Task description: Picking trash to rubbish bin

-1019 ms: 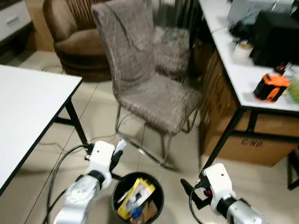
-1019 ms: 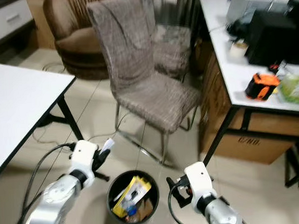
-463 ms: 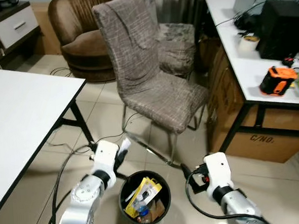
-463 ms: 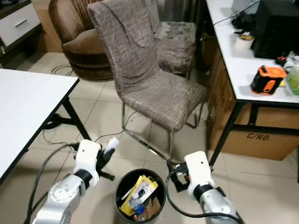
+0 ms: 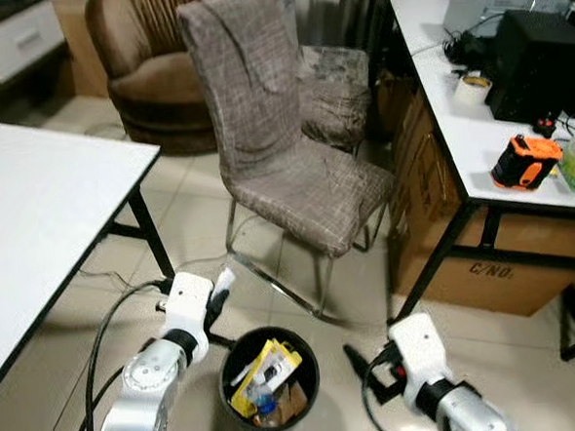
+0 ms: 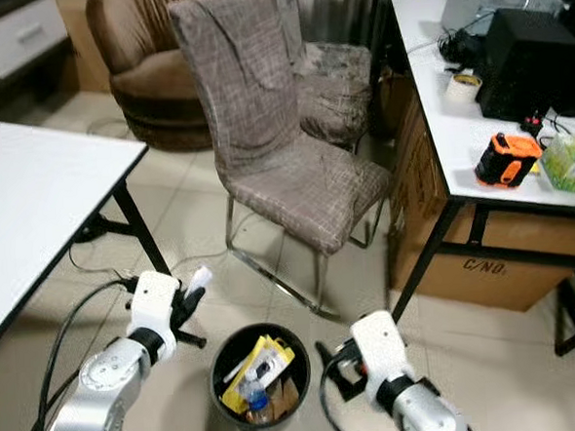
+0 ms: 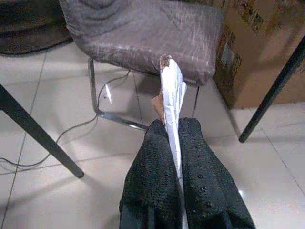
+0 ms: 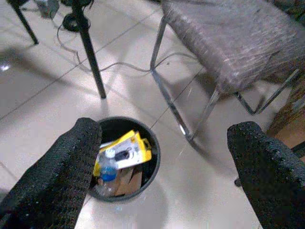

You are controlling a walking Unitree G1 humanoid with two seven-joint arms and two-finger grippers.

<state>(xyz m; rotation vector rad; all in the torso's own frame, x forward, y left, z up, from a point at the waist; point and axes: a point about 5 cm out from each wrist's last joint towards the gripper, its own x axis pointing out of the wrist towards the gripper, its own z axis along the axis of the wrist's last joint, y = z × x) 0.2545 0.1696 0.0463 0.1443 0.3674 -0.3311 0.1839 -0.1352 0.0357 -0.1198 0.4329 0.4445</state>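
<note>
A round black rubbish bin (image 5: pixel 268 383) stands on the tiled floor, holding a yellow package (image 5: pixel 263 372), a plastic bottle (image 6: pixel 257 405) and cardboard scraps. My left gripper (image 5: pixel 220 294) hangs just left of the bin's rim, shut on a flat white paper scrap (image 7: pixel 173 106) that sticks out past the fingertips. The right gripper (image 5: pixel 359 360) is low to the right of the bin, fingers (image 8: pixel 71 157) spread wide open with nothing between them; the bin (image 8: pixel 125 162) lies ahead of it.
A grey fabric chair (image 5: pixel 284 157) with chrome legs stands just behind the bin. A white table (image 5: pixel 43 211) is to the left, a desk (image 5: pixel 478 135) with an orange tape measure (image 5: pixel 523 162) and black equipment to the right. Cables trail on the floor.
The head view has shifted slightly. My left gripper still holds the paper beside the bin, and the right gripper stays open near the bin's right side.
</note>
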